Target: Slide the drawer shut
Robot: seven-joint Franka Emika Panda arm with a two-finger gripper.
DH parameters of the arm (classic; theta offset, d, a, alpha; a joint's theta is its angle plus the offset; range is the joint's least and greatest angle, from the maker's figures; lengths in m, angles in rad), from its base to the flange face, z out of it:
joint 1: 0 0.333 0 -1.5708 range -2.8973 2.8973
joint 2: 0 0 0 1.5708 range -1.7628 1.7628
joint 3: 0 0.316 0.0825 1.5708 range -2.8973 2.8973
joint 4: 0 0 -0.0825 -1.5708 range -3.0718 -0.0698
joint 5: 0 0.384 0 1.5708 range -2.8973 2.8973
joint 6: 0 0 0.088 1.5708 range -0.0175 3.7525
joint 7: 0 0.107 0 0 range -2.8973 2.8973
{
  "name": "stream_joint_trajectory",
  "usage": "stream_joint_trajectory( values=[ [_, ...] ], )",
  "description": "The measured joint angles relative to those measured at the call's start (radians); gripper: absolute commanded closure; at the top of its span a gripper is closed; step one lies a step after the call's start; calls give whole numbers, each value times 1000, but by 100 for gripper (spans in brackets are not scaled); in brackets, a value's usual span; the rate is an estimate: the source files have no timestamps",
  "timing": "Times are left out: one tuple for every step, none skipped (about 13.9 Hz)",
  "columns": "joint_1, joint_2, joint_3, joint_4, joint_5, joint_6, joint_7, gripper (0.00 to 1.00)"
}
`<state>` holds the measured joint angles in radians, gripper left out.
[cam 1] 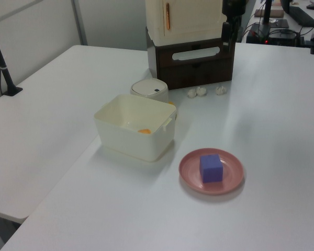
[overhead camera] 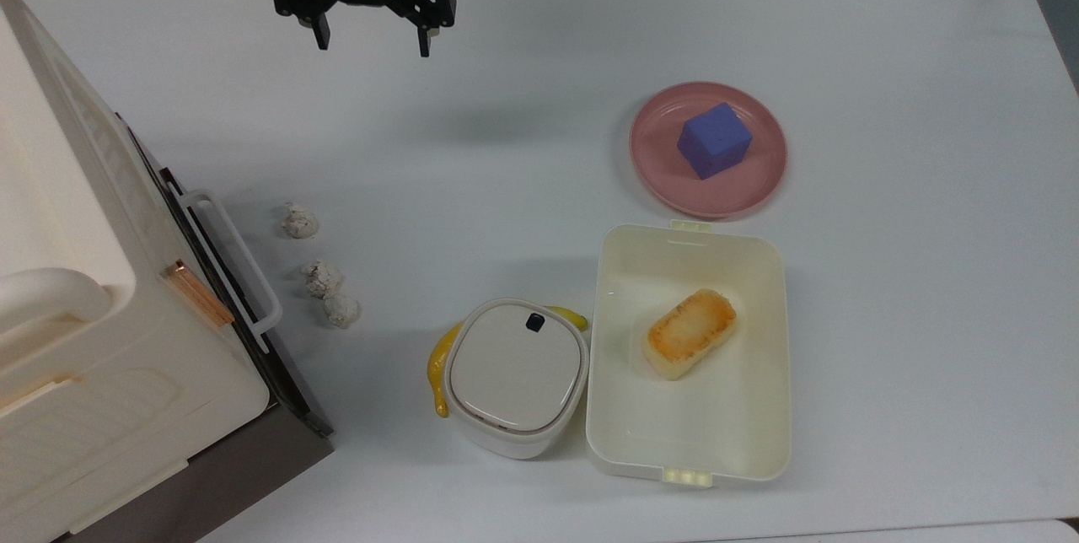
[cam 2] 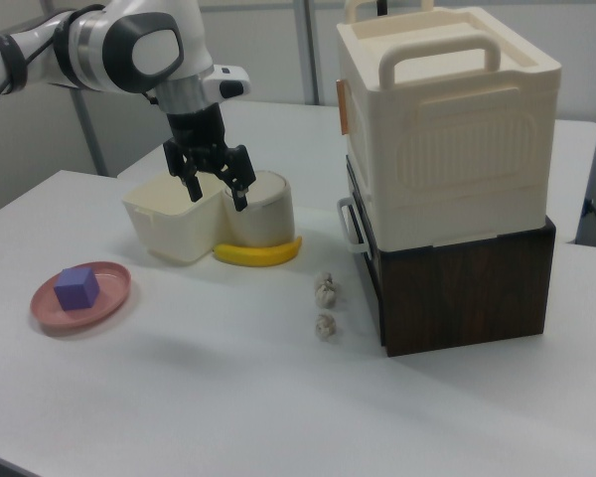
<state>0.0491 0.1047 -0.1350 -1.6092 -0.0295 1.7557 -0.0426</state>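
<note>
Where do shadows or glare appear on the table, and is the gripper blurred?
Top view: a soft grey shadow lies on the table below the gripper, which looks sharp, fingers apart. Left view: a pale sheen runs across the table near the plate. Right view: faint shadows beside the cabinet.

Dark-brown drawer (cam 1: 194,58) w/ white loop handle (overhead camera: 238,259), flush w/ cabinet.

cube (overhead camera: 714,141) on plate (overhead camera: 653,168) | bread (overhead camera: 689,333) in container (overhead camera: 759,442) | banana (overhead camera: 438,370) behind bin (overhead camera: 516,374)

Three white lumps (overhead camera: 321,277), one plate (overhead camera: 653,162), one cube (overhead camera: 714,141), one banana (overhead camera: 438,366).
</note>
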Motion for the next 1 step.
stream_joint_trajectory(
  values=[
    [-1,0,-1,-3,0,0,-2,0]
  ],
)
